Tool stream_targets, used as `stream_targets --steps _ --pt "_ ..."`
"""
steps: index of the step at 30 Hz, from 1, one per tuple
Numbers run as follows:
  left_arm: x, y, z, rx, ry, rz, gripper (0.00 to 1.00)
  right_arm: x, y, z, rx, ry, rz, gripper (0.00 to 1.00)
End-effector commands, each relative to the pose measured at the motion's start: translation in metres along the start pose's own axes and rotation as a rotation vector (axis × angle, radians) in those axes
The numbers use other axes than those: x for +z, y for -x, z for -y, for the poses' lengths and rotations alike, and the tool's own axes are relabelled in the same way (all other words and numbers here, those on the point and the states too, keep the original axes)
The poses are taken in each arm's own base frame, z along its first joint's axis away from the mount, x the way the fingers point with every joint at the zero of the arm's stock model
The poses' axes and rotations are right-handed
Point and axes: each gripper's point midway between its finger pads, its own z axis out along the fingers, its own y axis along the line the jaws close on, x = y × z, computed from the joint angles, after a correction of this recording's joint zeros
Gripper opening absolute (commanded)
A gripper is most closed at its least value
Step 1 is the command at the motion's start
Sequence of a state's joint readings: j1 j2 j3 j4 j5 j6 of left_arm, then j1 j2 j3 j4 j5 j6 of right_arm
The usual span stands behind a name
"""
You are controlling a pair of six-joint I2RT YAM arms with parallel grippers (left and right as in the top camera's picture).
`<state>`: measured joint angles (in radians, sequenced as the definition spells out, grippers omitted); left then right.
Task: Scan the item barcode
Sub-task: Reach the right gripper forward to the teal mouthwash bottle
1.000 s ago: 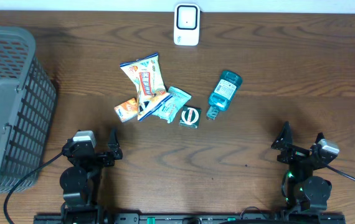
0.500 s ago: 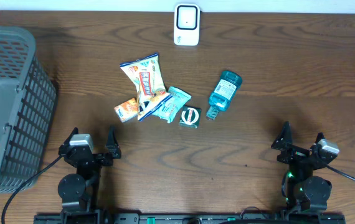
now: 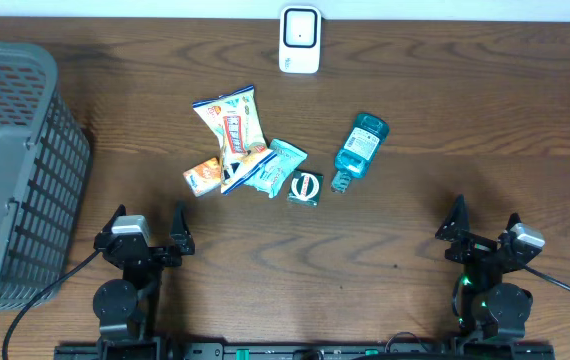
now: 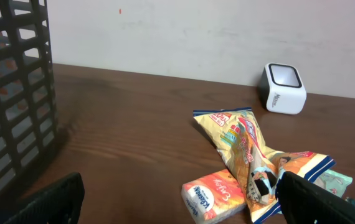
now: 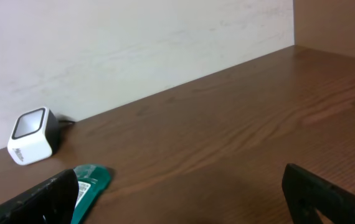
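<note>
The white barcode scanner (image 3: 299,40) stands at the table's far edge; it also shows in the left wrist view as the scanner (image 4: 284,88) and in the right wrist view as the scanner (image 5: 33,135). The items lie in a loose group mid-table: a yellow snack bag (image 3: 232,125), an orange tissue pack (image 3: 203,176), a teal packet (image 3: 278,166), a small dark green box (image 3: 306,187) and a teal bottle (image 3: 361,146). My left gripper (image 3: 148,222) is open at the near left, short of the tissue pack (image 4: 218,194). My right gripper (image 3: 483,222) is open at the near right, with the bottle (image 5: 89,186) off by its left finger (image 5: 40,202).
A tall grey mesh basket (image 3: 15,170) fills the left edge of the table, and its wall (image 4: 12,106) rises close on the left in the left wrist view. A pale wall runs behind the scanner.
The left arm shifted slightly toward the near left early on and has stayed still since. The right arm and the items have not moved.
</note>
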<state>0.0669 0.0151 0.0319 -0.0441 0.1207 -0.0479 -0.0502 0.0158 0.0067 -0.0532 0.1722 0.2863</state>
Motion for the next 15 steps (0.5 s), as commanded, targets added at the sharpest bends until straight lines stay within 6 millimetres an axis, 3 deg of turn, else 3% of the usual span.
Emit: stream_targets --steps 1,3,5,8,11,15 --pt "0.002 -0.016 -0.002 0.012 0.004 -0.04 0.98 -0.001 0.012 0.005 0.021 -0.032 0.054 0.99" --pt "0.002 -0.016 -0.002 0.012 0.004 -0.04 0.98 -0.002 0.024 0.007 0.037 -0.052 0.105 0.99" --pt "0.002 -0.016 -0.002 0.012 0.004 -0.04 0.98 -0.005 0.048 -0.002 0.089 -0.005 0.204 0.99" --pt "0.002 -0.016 -0.002 0.012 0.004 -0.04 0.98 -0.03 0.11 -0.042 0.149 0.235 0.442 0.99" --pt "0.002 -0.016 -0.002 0.012 0.004 -0.04 0.98 -0.041 0.109 -0.079 0.131 0.459 0.415 0.99" --pt "0.002 -0.016 -0.002 0.012 0.004 -0.04 0.98 -0.028 0.094 -0.094 0.203 0.529 0.26 0.99"
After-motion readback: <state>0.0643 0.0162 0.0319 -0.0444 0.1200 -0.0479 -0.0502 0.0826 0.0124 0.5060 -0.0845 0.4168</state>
